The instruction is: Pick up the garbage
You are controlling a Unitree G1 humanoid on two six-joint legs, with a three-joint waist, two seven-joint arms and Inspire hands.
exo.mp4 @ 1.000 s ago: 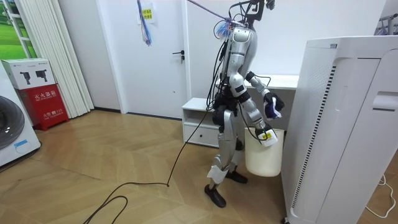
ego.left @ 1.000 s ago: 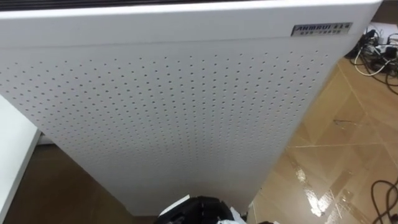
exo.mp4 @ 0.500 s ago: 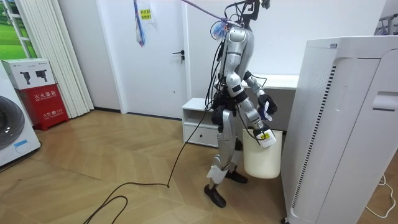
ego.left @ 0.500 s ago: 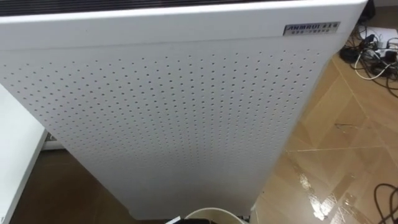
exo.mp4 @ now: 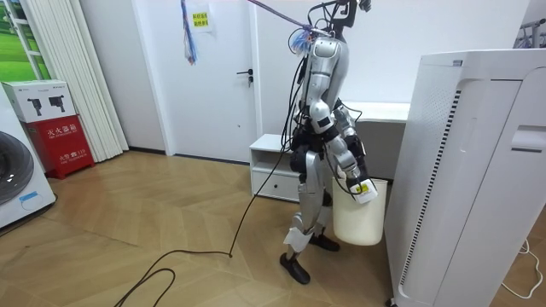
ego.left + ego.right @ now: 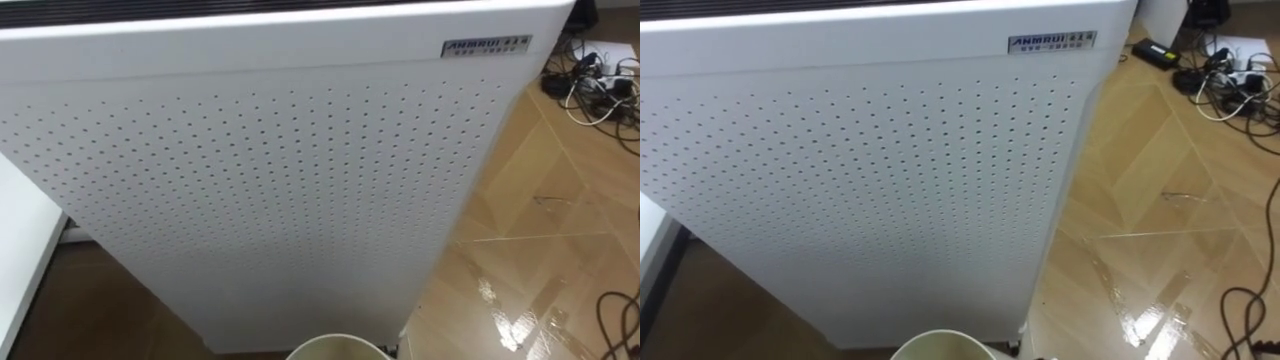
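Observation:
I stand close in front of a tall white perforated appliance. A white bin hangs off the floor at my right side, with my right hand curled on its rim. The bin's rim peeks in at the bottom edge of the eye views, right against the appliance's foot. What lies inside the bin is hidden. My left hand is low in front of my waist, just above the bin, and too small to read.
A low white cabinet and a white desk stand behind me. A white surface's edge lies to my left. Loose cables sprawl on the wooden floor to the right of the appliance. A red box stands far off.
My left arm has come down from its raised spot over the bin to my waist. The dark hand seen above the bin's rim in the eye view has drawn out of it.

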